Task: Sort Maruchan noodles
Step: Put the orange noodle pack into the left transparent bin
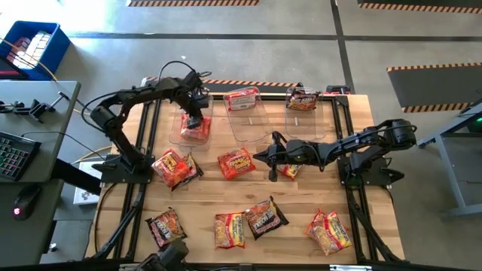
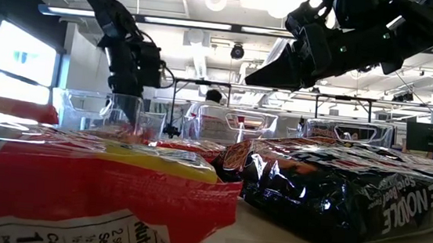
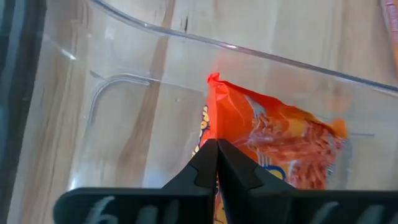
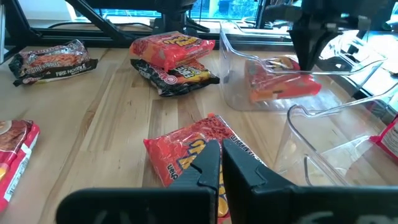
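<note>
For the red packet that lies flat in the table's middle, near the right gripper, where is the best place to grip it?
Probably from straight above, pinching one crimped short end of the red packet. It lies flat and apart from others, and its edges seem thinner than its bulging middle. The shut right gripper beside it would have to open first.

Black two-finger left gripper [image 1: 194, 120] sits over an orange crinkly plastic noodle packet [image 1: 197, 131] with yellow lettering, inside a clear plastic bin [image 1: 178, 129]. Beneath the black right gripper [image 1: 273, 157]: red-orange flat packet [image 1: 236, 162] with yellow print on pale wood-grain table [image 1: 301, 203]. Farther off, a dark brown-black packet [image 1: 264, 217] with red graphics.
</note>
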